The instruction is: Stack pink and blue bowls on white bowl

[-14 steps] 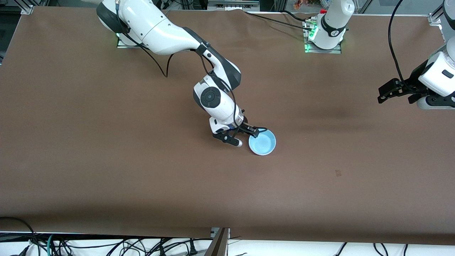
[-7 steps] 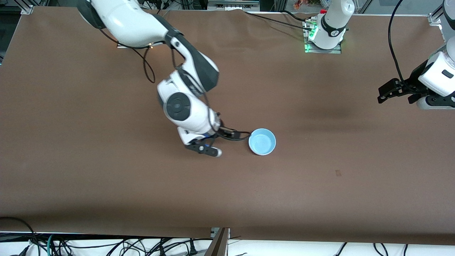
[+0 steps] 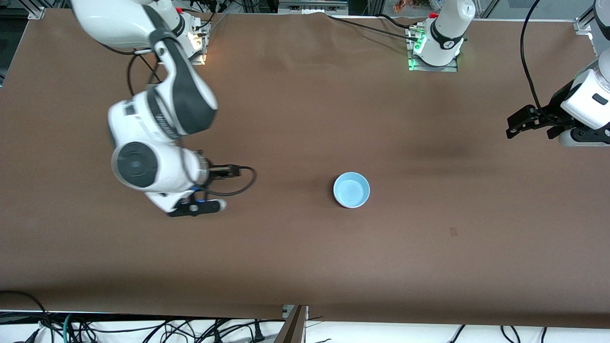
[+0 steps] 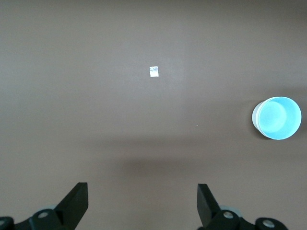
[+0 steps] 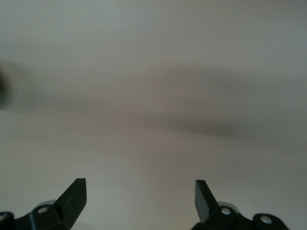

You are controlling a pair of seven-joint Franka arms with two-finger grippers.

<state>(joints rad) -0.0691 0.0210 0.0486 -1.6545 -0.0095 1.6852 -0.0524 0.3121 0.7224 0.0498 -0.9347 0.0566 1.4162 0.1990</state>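
A light blue bowl [image 3: 351, 190] stands upright near the middle of the table. It also shows in the left wrist view [image 4: 277, 117], where the wall under its rim looks pale. No pink bowl and no white bowl shows as a separate thing; whether they sit under the blue one I cannot tell. My right gripper [image 3: 223, 187] is open and empty, well away from the bowl toward the right arm's end of the table; its own view [image 5: 140, 192] shows only bare table. My left gripper [image 3: 530, 127] waits open and empty over the left arm's end [image 4: 142, 200].
The brown table cover [image 3: 305, 267] has a small pale scrap [image 3: 453, 232] on it, nearer to the front camera than the bowl and toward the left arm's end; it also shows in the left wrist view [image 4: 154, 71]. Cables hang at the front edge [image 3: 143, 331].
My right gripper, open, has drawn away from the blue bowl's rim toward the right arm's end of the table. The bowl stays in place. The left arm has not moved.
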